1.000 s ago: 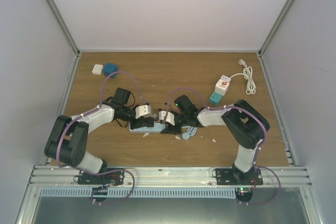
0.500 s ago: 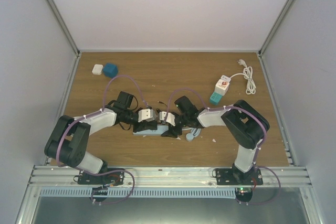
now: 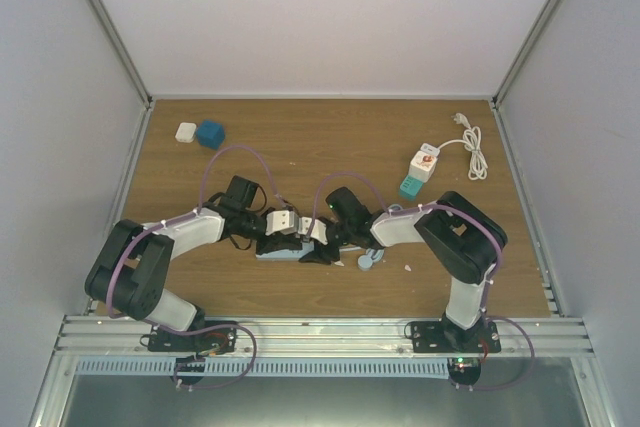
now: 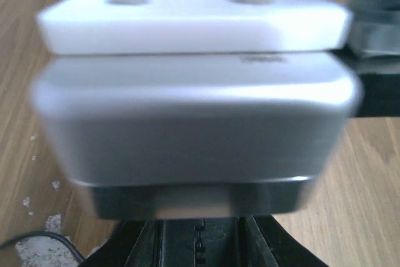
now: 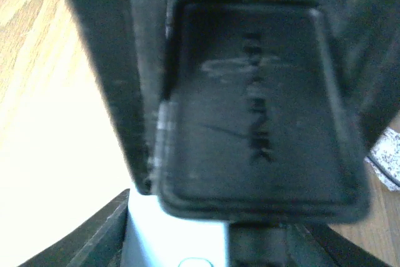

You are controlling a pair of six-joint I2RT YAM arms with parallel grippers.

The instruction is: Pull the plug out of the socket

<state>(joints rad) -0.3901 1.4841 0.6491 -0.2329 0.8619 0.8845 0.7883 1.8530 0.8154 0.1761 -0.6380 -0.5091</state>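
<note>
A pale blue socket strip [image 3: 272,254] lies on the wooden table between the two arms. My left gripper [image 3: 281,233] reaches it from the left. In the left wrist view a grey body [image 4: 194,117] with a white top plate fills the frame in front of the jaws, which are mostly closed. My right gripper [image 3: 317,239] reaches in from the right. In the right wrist view a black plug [image 5: 256,98] with raised lettering sits between its dark fingers [image 5: 119,92], with the pale strip [image 5: 169,236] just below. The plug is pressed against the strip.
A round blue piece [image 3: 368,260] lies just right of the grippers. A white cube socket [image 3: 425,162] with a coiled white cable [image 3: 472,147] and a teal block [image 3: 411,187] sit at the back right. A white adapter [image 3: 186,132] and a blue cube [image 3: 210,133] sit at the back left.
Both grippers have closed in on each other at the table's middle. The strip and the round blue piece have shifted a little to the right.
</note>
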